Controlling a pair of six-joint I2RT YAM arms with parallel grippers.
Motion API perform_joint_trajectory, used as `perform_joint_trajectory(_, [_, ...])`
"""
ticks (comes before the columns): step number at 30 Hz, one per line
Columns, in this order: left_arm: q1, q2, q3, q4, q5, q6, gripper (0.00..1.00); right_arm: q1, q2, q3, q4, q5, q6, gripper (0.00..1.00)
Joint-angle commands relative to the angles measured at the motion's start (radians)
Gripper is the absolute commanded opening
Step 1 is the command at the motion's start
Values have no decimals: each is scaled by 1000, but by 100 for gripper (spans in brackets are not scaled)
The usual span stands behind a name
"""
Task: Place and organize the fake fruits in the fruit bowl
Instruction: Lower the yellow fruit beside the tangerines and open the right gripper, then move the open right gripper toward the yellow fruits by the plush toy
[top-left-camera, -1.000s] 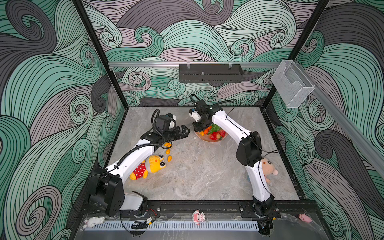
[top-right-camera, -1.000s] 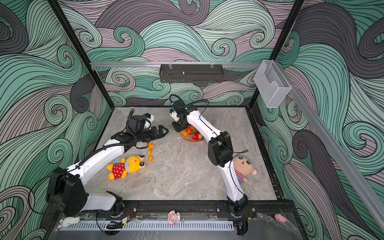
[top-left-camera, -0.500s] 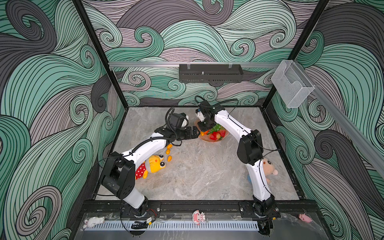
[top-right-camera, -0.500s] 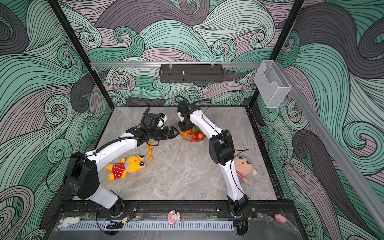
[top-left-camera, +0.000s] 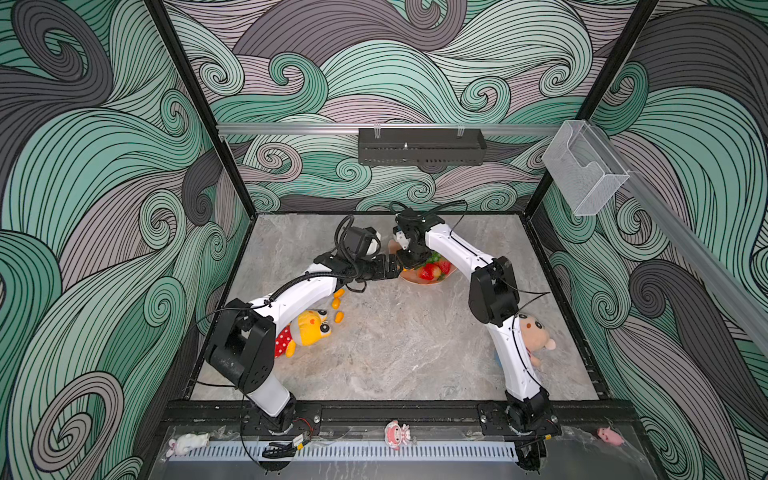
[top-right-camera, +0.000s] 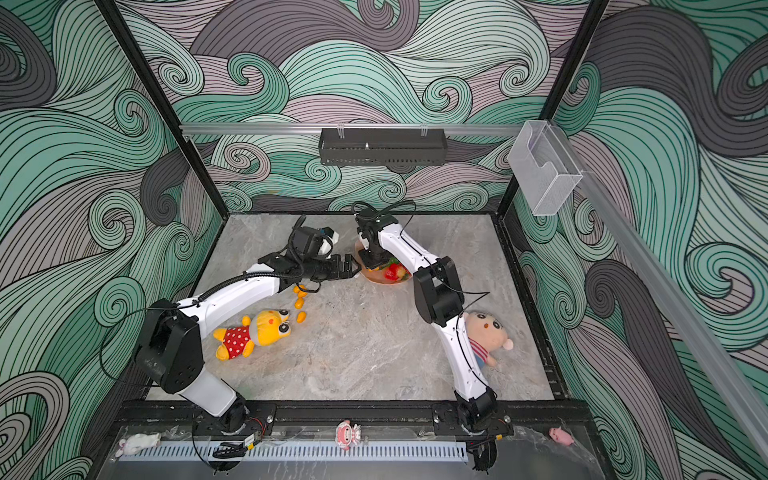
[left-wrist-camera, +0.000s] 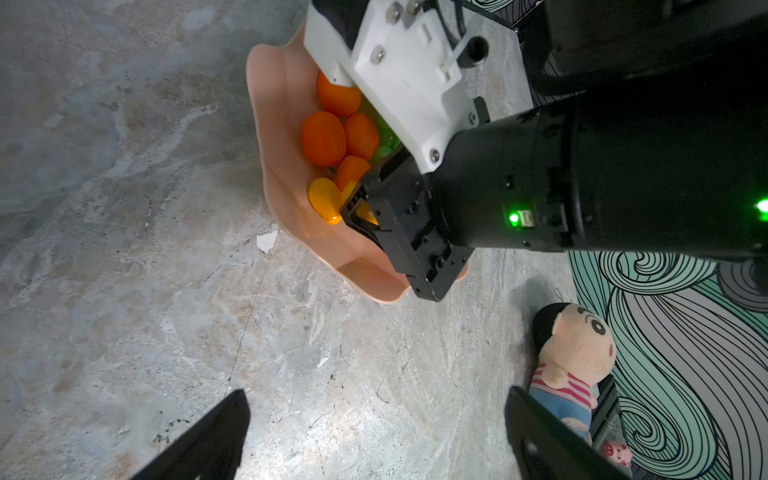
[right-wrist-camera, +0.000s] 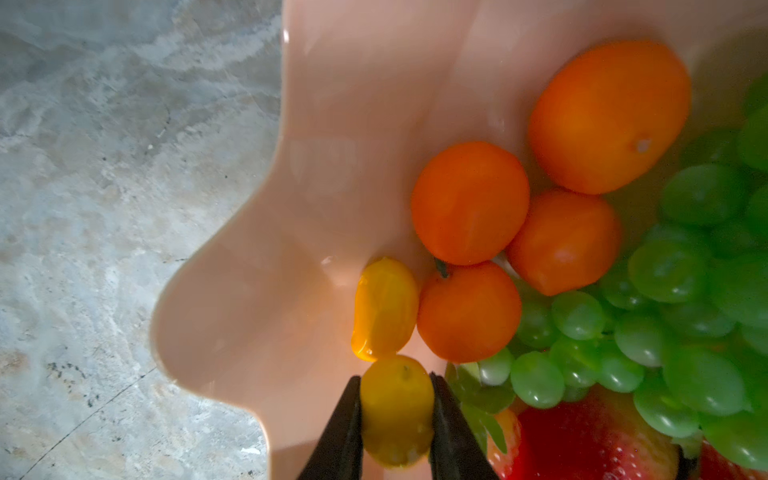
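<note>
My right tool (right-wrist-camera: 394, 379) clamps a small oval yellow plastic kumquat (right-wrist-camera: 397, 415) low inside the peach-pink scalloped plastic bowl (right-wrist-camera: 332, 124), to settle it without rolling; my left tool (left-wrist-camera: 376, 395) gapes empty.

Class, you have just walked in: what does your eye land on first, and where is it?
The swirling green wave walls around the cell strike first. Next comes the peach fruit bowl at the far middle of the table, bright with tangerines and a green grape bunch, where the right gripper pinches a yellow kumquat over it. A yellow plush toy lies beside the left arm.
</note>
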Motion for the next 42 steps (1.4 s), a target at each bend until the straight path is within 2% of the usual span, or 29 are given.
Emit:
perform_joint_trajectory(1, [-8, 3, 32, -24, -19, 17, 99, -7, 18, -7, -13, 10, 9, 26])
perform_joint_trajectory(10, [-10, -6, 20, -22, -23, 16, 99, -8, 16, -9, -15, 7, 9, 35])
perform_joint_trajectory(19, [-10, -35, 20, -45, -26, 12, 99, -8, -27, -17, -13, 4, 11, 37])
perform_joint_trajectory(26, [-10, -166, -15, -103, -47, 34, 99, -3, -122, -50, -6, -26, 27, 40])
perform_joint_trajectory(30, [-10, -244, -44, -174, -71, 47, 99, 21, -206, -122, 38, -32, 61, 40])
perform_joint_trajectory(35, [-7, -349, -131, -199, -94, 31, 99, 79, -304, -252, 117, -27, 146, 40])
perform_joint_trajectory(42, [5, -574, -293, -236, -213, -21, 99, 182, -425, -424, 239, -4, 315, 39])
